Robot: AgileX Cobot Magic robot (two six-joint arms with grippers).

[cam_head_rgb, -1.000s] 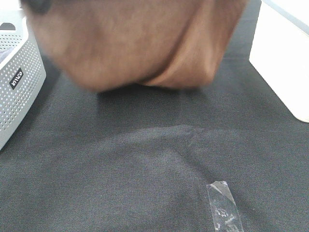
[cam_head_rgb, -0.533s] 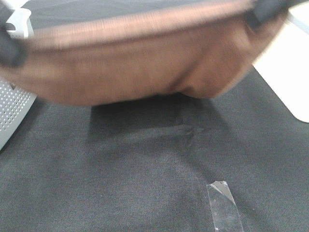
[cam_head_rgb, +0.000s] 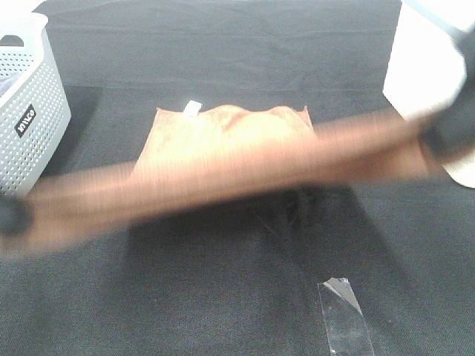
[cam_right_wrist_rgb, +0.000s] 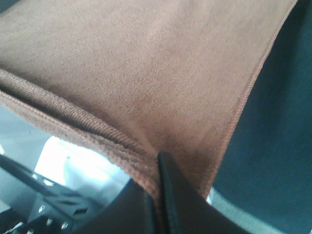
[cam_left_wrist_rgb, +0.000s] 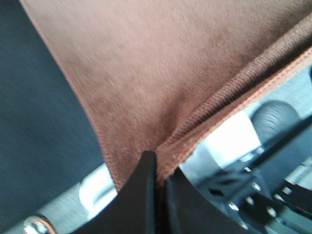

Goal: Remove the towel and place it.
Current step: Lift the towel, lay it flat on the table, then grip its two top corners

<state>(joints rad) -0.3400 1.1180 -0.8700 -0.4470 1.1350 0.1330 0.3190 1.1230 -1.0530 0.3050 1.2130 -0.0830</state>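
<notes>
Counter (cam_head_rgb: 185,297) under black cloth, creased at centre. White perforated basket (cam_head_rgb: 37,126) at left edge, clear tape strip (cam_head_rgb: 343,311) near front. Towel (cam_head_rgb: 223,159): far end with white tag (cam_head_rgb: 192,108) flat on counter; near hem raised, blurred, pinched tight by left claw (cam_left_wrist_rgb: 157,170) and right claw (cam_right_wrist_rgb: 156,180).

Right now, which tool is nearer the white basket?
Left. The left tool grips the towel just in front of the basket; the right tool is at the opposite side, beside the white box.
</notes>
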